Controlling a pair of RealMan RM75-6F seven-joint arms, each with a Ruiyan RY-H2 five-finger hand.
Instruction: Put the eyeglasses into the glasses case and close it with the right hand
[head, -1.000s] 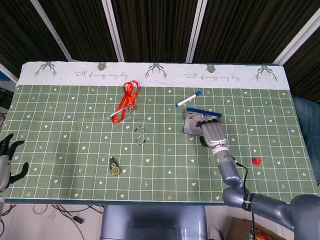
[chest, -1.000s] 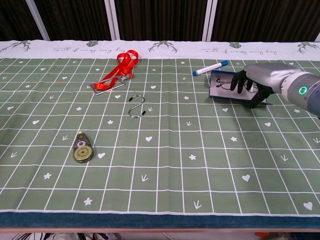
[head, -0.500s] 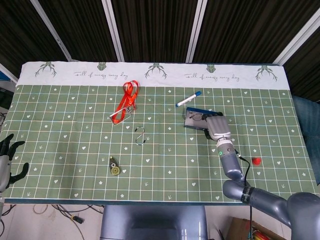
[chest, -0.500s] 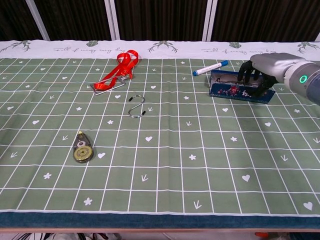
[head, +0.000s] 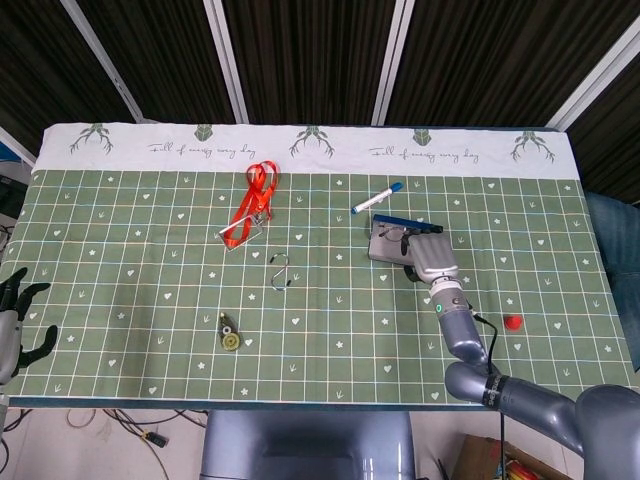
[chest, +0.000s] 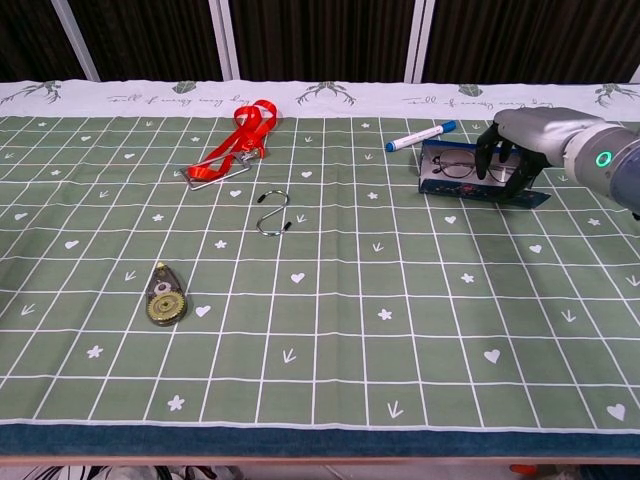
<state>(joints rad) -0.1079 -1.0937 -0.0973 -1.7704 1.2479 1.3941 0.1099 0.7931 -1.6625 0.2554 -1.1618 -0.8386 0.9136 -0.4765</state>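
Observation:
The glasses case (head: 392, 241) (chest: 470, 178) lies open at the right of the green cloth, and the eyeglasses (chest: 458, 165) rest inside it. Its blue lid (chest: 530, 196) lies low along the near right side. My right hand (head: 427, 257) (chest: 522, 134) is over the case's right end, its fingers (chest: 497, 160) bent down and touching the case; it holds nothing. At the table's near left corner my left hand (head: 16, 322) rests with its fingers apart and empty, far from the case.
A white marker with a blue cap (head: 376, 197) (chest: 421, 136) lies just behind the case. An orange lanyard (head: 251, 204), a metal S-hook (head: 282, 271) and a correction tape roller (head: 229, 334) sit further left. A small red cap (head: 514, 322) lies near the right edge.
The right hand moved only a little, over the case's right end. The lid, tipped up half a second ago, has dropped low, and the eyeglasses show inside.

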